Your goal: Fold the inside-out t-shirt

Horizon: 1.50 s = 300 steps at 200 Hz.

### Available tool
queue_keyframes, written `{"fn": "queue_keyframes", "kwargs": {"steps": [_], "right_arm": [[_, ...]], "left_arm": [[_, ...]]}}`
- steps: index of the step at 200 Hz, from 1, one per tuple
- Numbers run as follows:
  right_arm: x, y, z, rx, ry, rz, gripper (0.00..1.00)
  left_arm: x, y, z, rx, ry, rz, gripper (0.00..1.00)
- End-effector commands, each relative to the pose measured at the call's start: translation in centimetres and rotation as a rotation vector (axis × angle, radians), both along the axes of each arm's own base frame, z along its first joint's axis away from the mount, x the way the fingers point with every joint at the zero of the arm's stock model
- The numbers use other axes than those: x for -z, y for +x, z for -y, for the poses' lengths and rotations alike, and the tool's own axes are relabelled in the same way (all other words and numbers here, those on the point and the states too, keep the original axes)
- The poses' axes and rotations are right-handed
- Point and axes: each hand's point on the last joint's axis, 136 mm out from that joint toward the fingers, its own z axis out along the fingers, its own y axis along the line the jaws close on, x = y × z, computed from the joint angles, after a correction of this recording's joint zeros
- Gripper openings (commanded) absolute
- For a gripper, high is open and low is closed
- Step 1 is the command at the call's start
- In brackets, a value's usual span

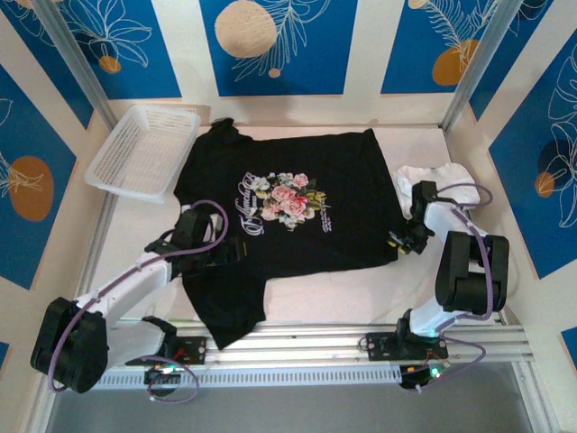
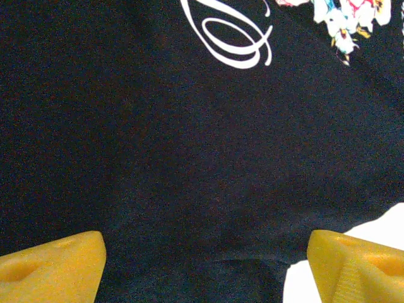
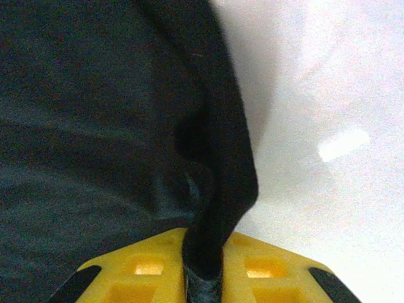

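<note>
The black t-shirt [image 1: 343, 180] lies spread on the white table [image 1: 361, 293] with its pink floral print and lettering facing up. One sleeve hangs toward the near rail. My left gripper [image 1: 237, 250] hovers low over the shirt's left half. In the left wrist view its yellow fingers [image 2: 53, 265] stand wide open above the black cloth [image 2: 189, 158], with nothing pinched between them. My right gripper [image 1: 400, 239] is at the shirt's right edge. In the right wrist view the right gripper [image 3: 203, 268] is shut on a raised fold of the shirt's edge [image 3: 218, 189].
A white mesh basket [image 1: 144, 149] sits at the back left, beside the shirt's shoulder. A small white folded garment [image 1: 437, 176] lies at the back right, just behind my right arm. Bare white table [image 3: 328, 126] shows right of the pinched edge. A metal rail [image 1: 361, 338] runs along the near side.
</note>
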Motion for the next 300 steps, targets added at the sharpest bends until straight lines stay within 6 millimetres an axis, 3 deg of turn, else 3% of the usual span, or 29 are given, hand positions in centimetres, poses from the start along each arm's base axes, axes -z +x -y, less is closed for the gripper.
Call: {"fn": "queue_keyframes", "kwargs": {"steps": [1,65,115,143,178,213,261,300], "right_arm": [[-2.4,0.9,-0.5,-0.085,-0.12,0.016,0.23],[-3.0,2.1,-3.1,-0.304,-0.336,-0.052,0.42],[-2.2,-0.5,-0.2,-0.144,-0.206,-0.049,0.5],[-1.2,-2.4,2.3,0.028,-0.086,-0.04,0.5],[-0.1,-4.5,4.1,0.181,0.003,-0.05,0.47],[0.1,-4.9,3.5,0.218,0.075,-0.041,0.45],[0.3,-3.7,2.5,0.207,0.125,0.0,0.48],[1.2,-3.3,2.1,0.193,0.13,-0.018,0.43]], "left_arm": [[-1.1,0.9,0.8,0.033,0.001,0.047,0.83],[-0.5,1.3,1.8,0.063,0.027,0.03,0.83],[-0.3,1.2,2.7,0.09,0.042,0.026,0.83],[-0.4,1.4,3.0,0.099,0.046,0.028,0.84],[-0.3,1.4,3.0,0.106,0.052,0.033,0.84],[-0.2,1.4,3.1,0.118,0.057,0.035,0.85],[0.2,1.4,3.2,0.132,0.063,0.025,0.85],[0.3,1.4,3.1,0.124,0.066,0.028,0.85]]}}
